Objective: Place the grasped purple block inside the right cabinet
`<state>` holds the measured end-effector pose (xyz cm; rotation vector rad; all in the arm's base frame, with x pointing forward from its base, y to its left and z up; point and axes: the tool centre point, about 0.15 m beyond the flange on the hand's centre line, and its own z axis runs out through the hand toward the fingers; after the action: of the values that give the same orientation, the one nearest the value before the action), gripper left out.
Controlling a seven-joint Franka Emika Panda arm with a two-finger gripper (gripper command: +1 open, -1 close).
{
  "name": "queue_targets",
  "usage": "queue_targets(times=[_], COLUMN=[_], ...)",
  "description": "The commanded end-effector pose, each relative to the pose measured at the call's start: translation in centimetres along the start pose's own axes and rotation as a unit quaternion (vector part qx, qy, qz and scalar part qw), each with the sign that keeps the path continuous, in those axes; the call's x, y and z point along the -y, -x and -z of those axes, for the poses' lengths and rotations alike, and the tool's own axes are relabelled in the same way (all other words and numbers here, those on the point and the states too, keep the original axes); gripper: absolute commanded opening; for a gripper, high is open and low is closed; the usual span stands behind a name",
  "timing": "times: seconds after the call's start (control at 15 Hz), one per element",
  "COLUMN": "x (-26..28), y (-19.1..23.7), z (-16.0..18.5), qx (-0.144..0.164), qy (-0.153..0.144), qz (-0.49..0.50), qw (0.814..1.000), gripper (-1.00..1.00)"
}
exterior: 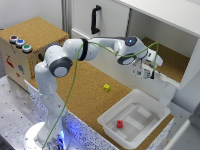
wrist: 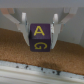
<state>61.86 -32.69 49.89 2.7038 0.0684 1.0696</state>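
in the exterior view the purple block is hidden behind the fingers.

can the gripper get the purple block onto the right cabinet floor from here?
Probably yes. The gripper holds the purple block at the open front of the right cabinet; nothing visible blocks its cork floor.

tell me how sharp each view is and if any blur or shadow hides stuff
Exterior view: soft and low in detail; the gripper is a blurred patch, so the block cannot be made out there, and the right cabinet floor is shaded toward the back. Wrist view: also soft, yet the purple block between the jaws reads clearly, yellow letters legible; the edges are blurred.
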Motion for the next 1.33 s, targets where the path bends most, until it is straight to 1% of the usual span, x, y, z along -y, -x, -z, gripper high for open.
queue_targets(times=[0.0,0.2,0.27,0.33,0.6,0.8,0.87,1.0,1.13,1.27], x=[-1.9,-1.5,-1.3,-0.9,0.6,2.0,2.4,2.9,3.7,4.5], y=[-4.0,-4.2,-4.0,-3.6,-2.2,-0.3,0.5,3.0,6.1,8.6], z=[-6.8,-7.7,-7.2,-6.3,-2.2,2.0,3.1,5.1,6.5,7.0], qx=[-0.015,0.003,0.005,0.006,-0.017,-0.026,-0.023,-0.01,0.015,0.042], qy=[-0.145,-0.164,-0.166,-0.161,-0.145,-0.138,-0.135,-0.141,-0.145,-0.144], qz=[-0.021,-0.016,-0.013,-0.008,0.006,0.026,0.038,0.046,0.057,0.07], qw=[0.989,0.986,0.986,0.987,0.989,0.99,0.99,0.989,0.988,0.986], gripper=[-1.0,-1.0,1.0,1.0,1.0,1.0,1.0,1.0,1.0,1.0])
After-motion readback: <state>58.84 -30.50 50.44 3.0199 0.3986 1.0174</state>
